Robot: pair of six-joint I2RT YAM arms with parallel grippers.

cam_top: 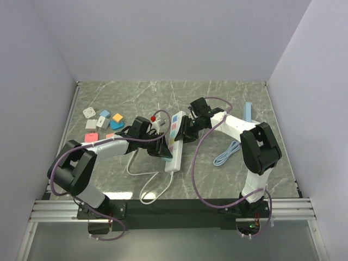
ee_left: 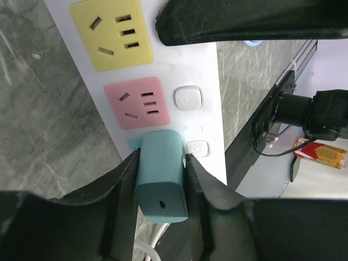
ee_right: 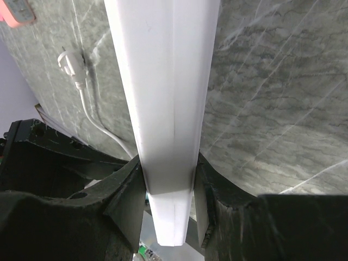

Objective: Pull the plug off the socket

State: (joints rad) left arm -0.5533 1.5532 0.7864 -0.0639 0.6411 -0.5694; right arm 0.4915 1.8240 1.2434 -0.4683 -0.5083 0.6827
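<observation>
The left gripper (ee_left: 161, 160) pinches the teal plug (ee_left: 160, 187), standing proud of the socket (ee_left: 182, 65) beside its pink outlet (ee_left: 142, 103), while the right gripper (ee_right: 168, 176) clamps the socket across its long axis farther along, so the pull looks to be the left's

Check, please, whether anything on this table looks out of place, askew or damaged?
Nothing stands out. The small teal rectangular plug sits square in the long white power strip, held by the left gripper; the right gripper clamps the strip. No damage or spill shows; the strip's thin white cord merely loops loosely.
</observation>
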